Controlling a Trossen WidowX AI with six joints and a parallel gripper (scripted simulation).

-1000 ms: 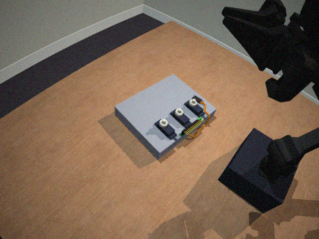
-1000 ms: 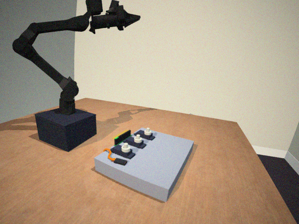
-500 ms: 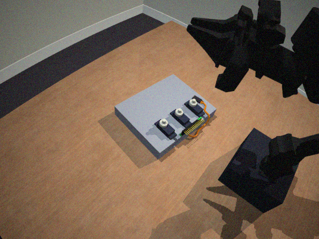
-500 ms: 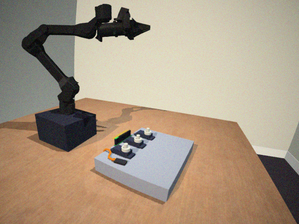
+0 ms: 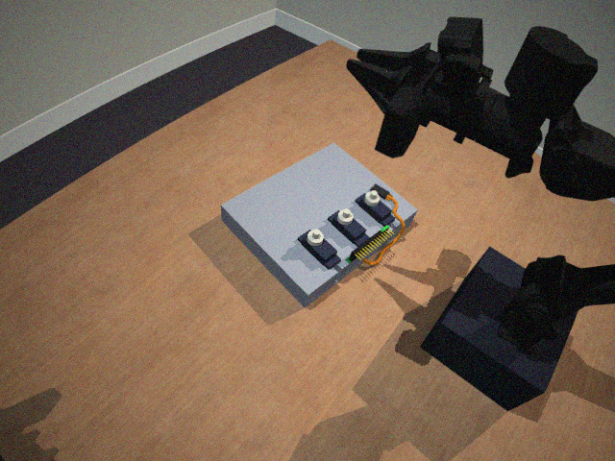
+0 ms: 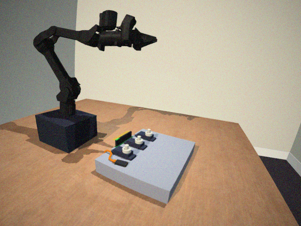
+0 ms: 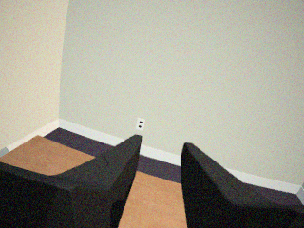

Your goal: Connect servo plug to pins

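Note:
The grey printed holder (image 5: 293, 188) (image 6: 165, 167) lies on the wooden table and carries three servos in a row (image 5: 344, 216) (image 6: 138, 140). The small black plug (image 5: 380, 190) (image 6: 121, 163) lies flat on the holder's top beside the end servo. Its orange lead (image 5: 399, 226) (image 6: 109, 156) loops over the edge. The row of gold pins (image 5: 372, 246) (image 6: 123, 135) sticks out of the side that faces the arm's base, with a green mark (image 5: 385, 228) at one end. My gripper (image 5: 354, 58) (image 6: 155, 40) (image 7: 161, 146) hangs high above the table and points level. Its fingers stand a little apart with nothing between them.
The arm's dark base block (image 5: 477, 327) (image 6: 65, 130) stands on the table close to the pin side of the holder. The room's walls and a dark floor strip lie beyond the table's far edges.

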